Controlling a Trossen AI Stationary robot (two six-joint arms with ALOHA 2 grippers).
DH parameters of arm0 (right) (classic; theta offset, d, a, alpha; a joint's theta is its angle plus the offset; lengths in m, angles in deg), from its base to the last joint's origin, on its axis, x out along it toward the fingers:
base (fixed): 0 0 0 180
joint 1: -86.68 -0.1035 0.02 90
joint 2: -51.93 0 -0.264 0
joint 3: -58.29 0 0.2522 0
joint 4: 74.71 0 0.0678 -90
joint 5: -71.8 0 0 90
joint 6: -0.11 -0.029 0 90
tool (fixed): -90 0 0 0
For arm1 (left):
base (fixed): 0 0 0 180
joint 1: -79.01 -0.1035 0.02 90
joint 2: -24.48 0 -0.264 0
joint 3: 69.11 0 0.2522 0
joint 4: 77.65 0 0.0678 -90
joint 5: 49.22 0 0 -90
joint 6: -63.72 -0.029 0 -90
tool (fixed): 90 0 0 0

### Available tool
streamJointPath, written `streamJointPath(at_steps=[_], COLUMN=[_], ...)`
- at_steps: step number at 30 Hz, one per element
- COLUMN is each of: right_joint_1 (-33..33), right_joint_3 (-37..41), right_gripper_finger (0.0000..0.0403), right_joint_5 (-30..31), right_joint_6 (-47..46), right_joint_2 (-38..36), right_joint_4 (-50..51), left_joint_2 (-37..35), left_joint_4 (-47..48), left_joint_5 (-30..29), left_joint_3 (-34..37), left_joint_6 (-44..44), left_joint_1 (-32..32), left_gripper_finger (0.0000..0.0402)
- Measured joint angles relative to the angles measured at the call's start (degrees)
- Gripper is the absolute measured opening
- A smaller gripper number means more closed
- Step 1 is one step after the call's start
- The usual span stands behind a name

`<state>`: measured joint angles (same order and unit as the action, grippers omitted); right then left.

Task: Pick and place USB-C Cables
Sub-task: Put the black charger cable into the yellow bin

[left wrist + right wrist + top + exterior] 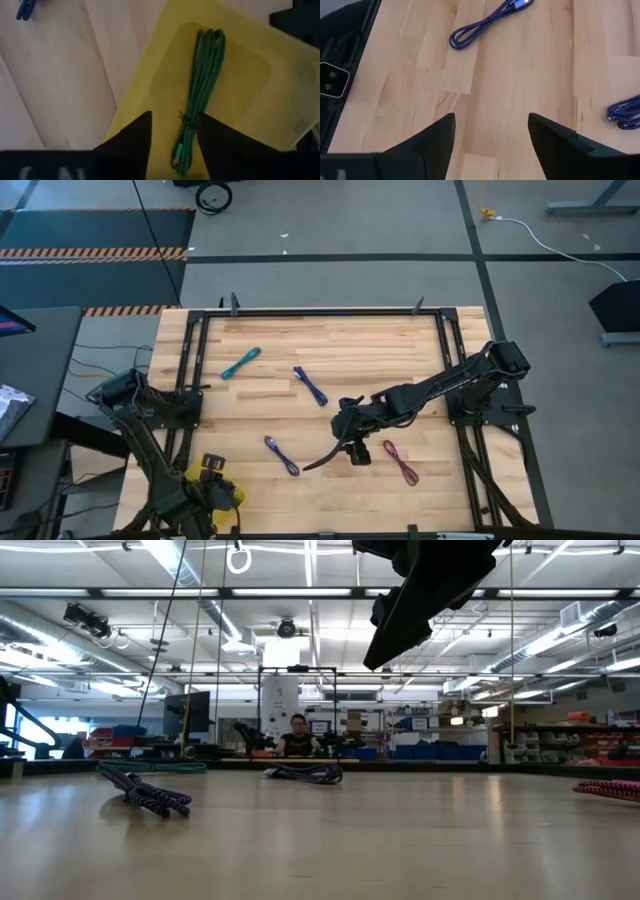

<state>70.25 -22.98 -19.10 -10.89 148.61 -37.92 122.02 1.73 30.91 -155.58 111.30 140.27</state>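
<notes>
The right gripper [357, 452] hangs above the table [330, 350] with fingers spread and empty, between a blue-purple cable [282, 456] and the maroon-red cable [401, 463], its arm stretched in from the right edge. A second blue-purple cable [311, 385] and the teal cable [241, 363] lie farther back. At the near left corner, the left gripper [173, 131], fingers apart, hovers over the green cable [200, 95] lying in a yellow tray [250, 75].
</notes>
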Motion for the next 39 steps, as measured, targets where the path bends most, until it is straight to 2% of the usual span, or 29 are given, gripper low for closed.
streamJointPath(at_steps=[5,12,21,27,33,39], right_joint_1=[0.36,1.54,2.85,0.43,-3.52,-8.25], right_joint_3=[0.0,0.0,0.0,0.0,0.0,3.41], right_gripper_finger=[0.0256,0.0254,0.0249,0.0248,0.0247,0.0247], right_joint_5=[0.97,5.38,6.86,3.51,-1.02,1.05], right_joint_6=[0.01,-2.01,-12.4,-23.39,-32.88,-39.85], right_joint_2=[0.0,0.0,0.0,0.0,0.0,-0.04], right_joint_4=[0.03,4.33,25.84,39.75,38.52,34.98], left_joint_2=[0.0,0.0,-0.02,-0.02,-0.02,-0.02], left_joint_4=[-0.01,1.08,0.23,-0.44,-3.09,-2.97], left_joint_5=[-4.15,-5.55,-12.4,-15.76,-16.37,-15.01], left_joint_3=[-0.03,-2.69,-7.23,-7.23,-7.21,-7.19], left_joint_6=[-0.17,3.08,-5.82,-10.69,-16.51,-16.83], left_joint_1=[-2.19,-8.51,-16.84,-23.94,-28.07,-28.17], left_gripper_finger=[0.0188,0.0172,0.0132,0.0122,0.0121,0.0121])
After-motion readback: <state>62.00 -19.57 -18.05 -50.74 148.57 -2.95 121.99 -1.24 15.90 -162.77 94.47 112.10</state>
